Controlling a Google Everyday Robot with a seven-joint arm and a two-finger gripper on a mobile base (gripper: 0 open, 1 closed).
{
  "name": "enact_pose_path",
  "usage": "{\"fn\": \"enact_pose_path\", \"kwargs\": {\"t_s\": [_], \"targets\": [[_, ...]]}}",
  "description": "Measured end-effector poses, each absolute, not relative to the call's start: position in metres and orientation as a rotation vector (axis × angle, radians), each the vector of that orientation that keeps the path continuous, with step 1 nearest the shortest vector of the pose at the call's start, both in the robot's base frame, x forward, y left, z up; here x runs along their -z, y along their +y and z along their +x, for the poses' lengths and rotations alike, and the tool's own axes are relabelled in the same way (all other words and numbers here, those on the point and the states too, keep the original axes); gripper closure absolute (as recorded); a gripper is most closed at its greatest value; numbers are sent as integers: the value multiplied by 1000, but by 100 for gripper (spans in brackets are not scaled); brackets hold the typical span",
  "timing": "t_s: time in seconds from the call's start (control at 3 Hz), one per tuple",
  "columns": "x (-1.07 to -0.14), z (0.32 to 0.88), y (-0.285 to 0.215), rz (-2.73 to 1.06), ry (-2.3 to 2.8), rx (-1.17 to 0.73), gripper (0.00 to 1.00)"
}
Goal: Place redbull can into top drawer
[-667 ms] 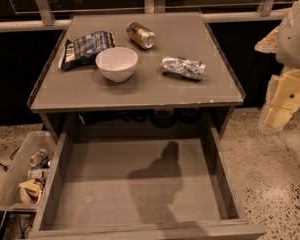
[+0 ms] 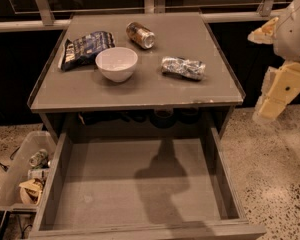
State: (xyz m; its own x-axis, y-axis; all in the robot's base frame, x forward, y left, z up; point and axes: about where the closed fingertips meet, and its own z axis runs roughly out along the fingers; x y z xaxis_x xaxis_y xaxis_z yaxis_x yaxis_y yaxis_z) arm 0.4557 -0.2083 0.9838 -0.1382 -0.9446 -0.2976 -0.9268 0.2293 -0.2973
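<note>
The redbull can (image 2: 183, 68), silver with bluish patches and crinkled, lies on its side on the right part of the grey table top (image 2: 155, 91). The top drawer (image 2: 140, 184) is pulled out wide open below the table's front edge, and its flat grey bottom is bare. My gripper (image 2: 276, 95), cream-coloured at the end of the white arm, hangs off the table's right side. It is higher than the table top, well right of the can, and holds nothing that I can see.
A white bowl (image 2: 116, 64) stands left of the can. A dark blue chip bag (image 2: 85, 48) lies at the back left and a brown-gold can (image 2: 140, 35) at the back middle. A clear plastic bin (image 2: 22, 176) of trash stands on the floor left of the drawer.
</note>
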Motion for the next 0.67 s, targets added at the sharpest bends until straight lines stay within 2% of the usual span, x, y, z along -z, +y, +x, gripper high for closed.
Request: {"fn": "enact_pose_path", "kwargs": {"t_s": [0.67], "targets": [[-996,529,-177,-1670,1744,-95,0]]}}
